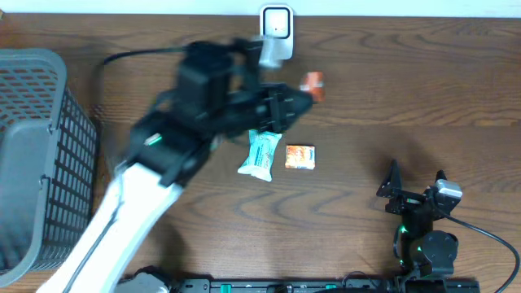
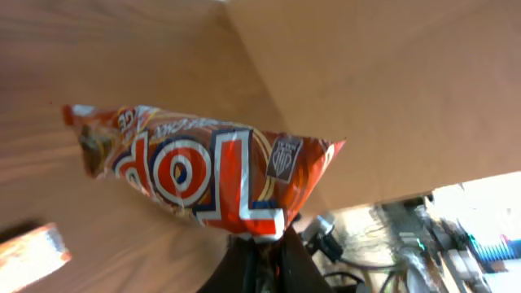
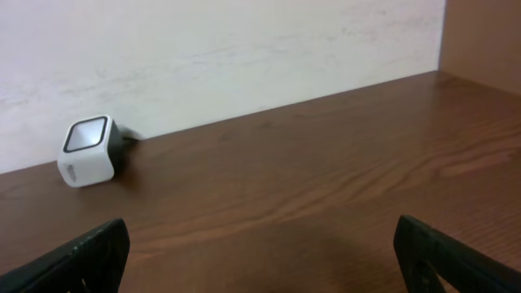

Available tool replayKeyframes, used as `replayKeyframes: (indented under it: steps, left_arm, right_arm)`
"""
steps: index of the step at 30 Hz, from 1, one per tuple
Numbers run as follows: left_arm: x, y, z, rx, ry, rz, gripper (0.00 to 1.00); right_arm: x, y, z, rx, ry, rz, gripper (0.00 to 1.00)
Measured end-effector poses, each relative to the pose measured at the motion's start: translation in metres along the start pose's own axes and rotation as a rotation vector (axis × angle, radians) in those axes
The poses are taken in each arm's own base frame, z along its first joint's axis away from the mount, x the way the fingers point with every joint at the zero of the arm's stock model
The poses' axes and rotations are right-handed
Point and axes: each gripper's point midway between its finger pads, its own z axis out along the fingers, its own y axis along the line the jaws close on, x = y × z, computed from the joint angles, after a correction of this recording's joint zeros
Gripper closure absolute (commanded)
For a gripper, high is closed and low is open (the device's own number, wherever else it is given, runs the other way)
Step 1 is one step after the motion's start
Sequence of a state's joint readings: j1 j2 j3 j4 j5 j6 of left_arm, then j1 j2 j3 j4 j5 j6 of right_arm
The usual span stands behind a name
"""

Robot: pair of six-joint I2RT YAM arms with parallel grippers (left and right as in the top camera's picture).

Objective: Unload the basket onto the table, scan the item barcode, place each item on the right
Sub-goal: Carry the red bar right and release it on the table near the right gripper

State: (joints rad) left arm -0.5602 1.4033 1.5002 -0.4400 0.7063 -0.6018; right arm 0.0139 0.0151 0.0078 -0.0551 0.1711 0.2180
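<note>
My left gripper is raised over the back of the table and shut on one edge of a red-orange snack packet. In the left wrist view the packet hangs out crosswise from the closed gripper, its white lettering facing the camera. The white cube scanner stands at the table's back edge, a little left of the packet; the right wrist view shows the scanner by the wall. My right gripper is held above the table at the front right, open and holding nothing, and the same gripper has only bare wood between its fingers.
A teal packet and a small orange packet lie side by side mid-table, just in front of my left arm. A grey mesh basket fills the left side. The small orange packet also shows low in the left wrist view.
</note>
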Motion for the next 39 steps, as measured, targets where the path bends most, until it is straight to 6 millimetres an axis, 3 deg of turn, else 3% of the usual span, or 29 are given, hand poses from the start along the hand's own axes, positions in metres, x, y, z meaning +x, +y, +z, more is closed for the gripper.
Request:
replayKeyframes:
  steps: [6,11,19,26,34,35,36,38,39]
  left_arm:
    - [0.013,0.012,0.078,0.202,0.153,0.027,0.93]
    - [0.043,0.055,0.122,0.235,0.298,-0.069,0.93]
    - [0.072,0.111,0.164,0.213,0.384,-0.156,0.93]
    - [0.101,0.148,0.19,0.194,0.446,-0.213,0.93]
    - [0.129,0.18,0.206,0.171,0.506,-0.28,0.92]
    - [0.129,0.181,0.206,0.172,0.507,-0.283,0.89]
    - [0.129,0.182,0.206,0.173,0.506,-0.284,0.76]
    - [0.126,0.184,0.204,0.176,0.501,-0.284,0.39]
    - [0.124,0.185,0.203,0.175,0.497,-0.283,0.27]
  right_arm:
    - [0.0,0.0,0.0,0.001,0.001,-0.001,0.01]
    - [0.0,0.0,0.0,0.001,0.001,0.0,0.01]
    - [0.0,0.0,0.0,0.001,0.001,-0.001,0.01]
    - [0.0,0.0,0.0,0.001,0.001,0.0,0.01]
    - [0.0,0.0,0.0,0.001,0.001,0.0,0.01]
    - [0.0,0.0,0.0,0.001,0.001,0.0,0.01]
    - [0.0,0.0,0.0,0.001,0.001,-0.001,0.01]
    - [0.0,0.0,0.0,0.001,0.001,-0.001,0.01]
    - [0.0,0.0,0.0,0.001,0.001,-0.001,0.01]
